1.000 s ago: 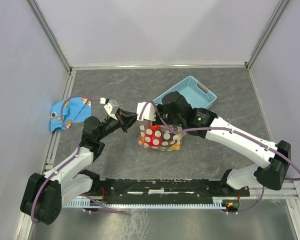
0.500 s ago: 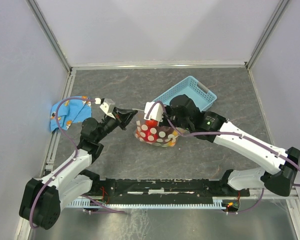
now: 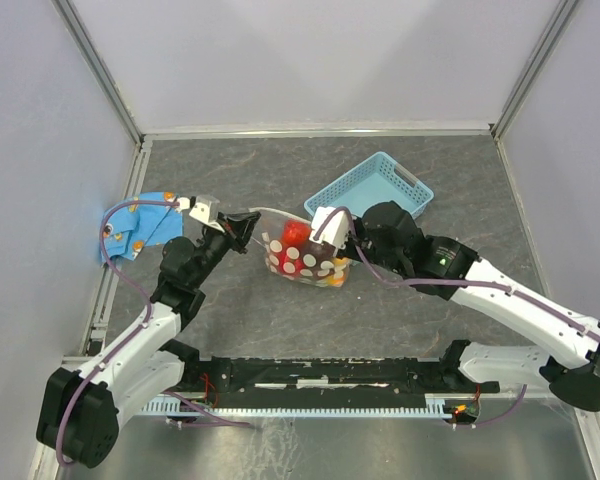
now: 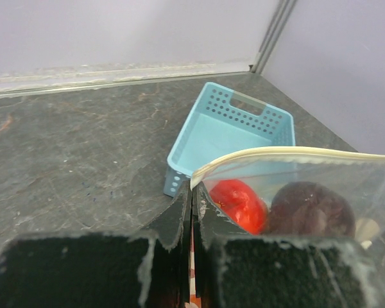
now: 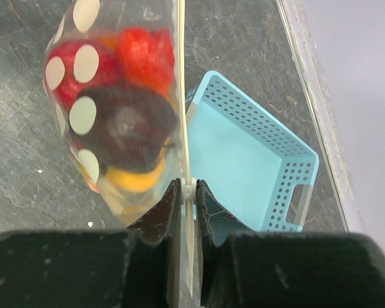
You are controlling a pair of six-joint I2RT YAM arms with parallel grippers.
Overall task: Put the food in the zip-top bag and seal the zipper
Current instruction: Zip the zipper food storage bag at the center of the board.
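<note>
The left end effector (image 4: 192, 200) is clamping shut on the left end of the thin whitish press-seal zipper strip (image 4: 289, 153), at the corner of the clear crinkly plastic zip-top bag with white dots (image 3: 302, 262). The right end effector (image 5: 188, 190) is pinching the same strip between its nearly closed fingers at the bag's right end. The bag is stretching between the two near the middle of the dark grey stone-patterned table (image 3: 280, 170), with its mouth edge pulled straight on the far side; whether its underside is touching the table I cannot tell. Inside it the small glossy toy fruits and vegetables (image 5: 125, 131) are bunching together, a red one, a dark maroon one and something orange-yellow showing through the plastic. The light blue perforated plastic basket (image 3: 375, 185) is sitting just beyond the bag to the far right, and a blue patterned cloth (image 3: 140, 225) is lying at the table's left edge.
</note>
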